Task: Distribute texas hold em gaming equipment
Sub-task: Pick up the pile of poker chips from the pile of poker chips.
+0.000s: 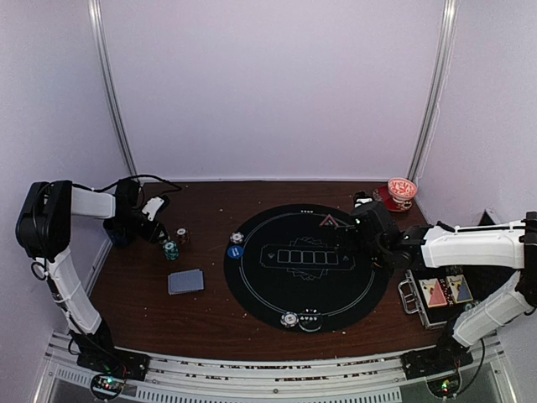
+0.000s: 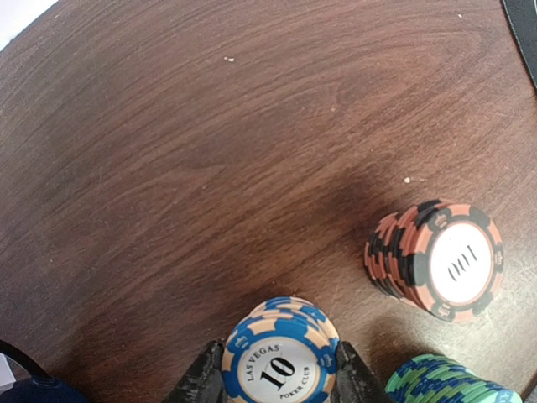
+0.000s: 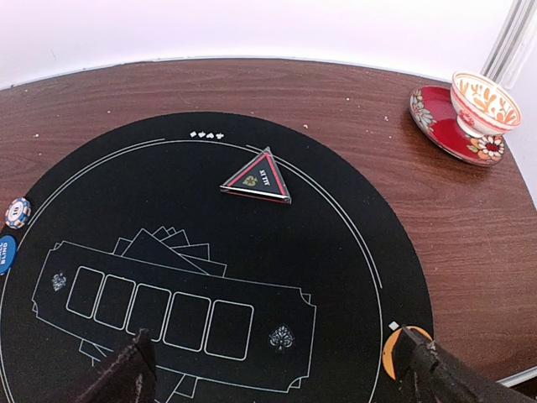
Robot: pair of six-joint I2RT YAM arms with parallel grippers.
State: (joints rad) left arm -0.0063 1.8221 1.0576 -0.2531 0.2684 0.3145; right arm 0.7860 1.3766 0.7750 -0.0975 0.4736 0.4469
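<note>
In the left wrist view my left gripper [image 2: 279,379] is shut on a small stack of blue-and-cream "10" chips [image 2: 281,357] standing on the wood. A red-and-black "100" chip stack [image 2: 436,260] and a teal stack [image 2: 445,384] stand to its right. From above, the left gripper [image 1: 161,232] is beside the teal stack [image 1: 171,250] and the red stack [image 1: 182,235]. My right gripper [image 3: 277,378] is open and empty over the black mat [image 3: 352,210], with an orange disc [image 3: 388,353] by its right finger. The red triangle marker [image 3: 258,176] lies on the mat.
A grey-blue card deck [image 1: 185,280] lies left of the mat. A blue disc [image 1: 234,251] and a chip [image 1: 237,238] sit at the mat's left edge, and two chips [image 1: 289,319] at its near edge. The cup and saucer [image 1: 401,193] stand far right, the metal case [image 1: 445,294] near right.
</note>
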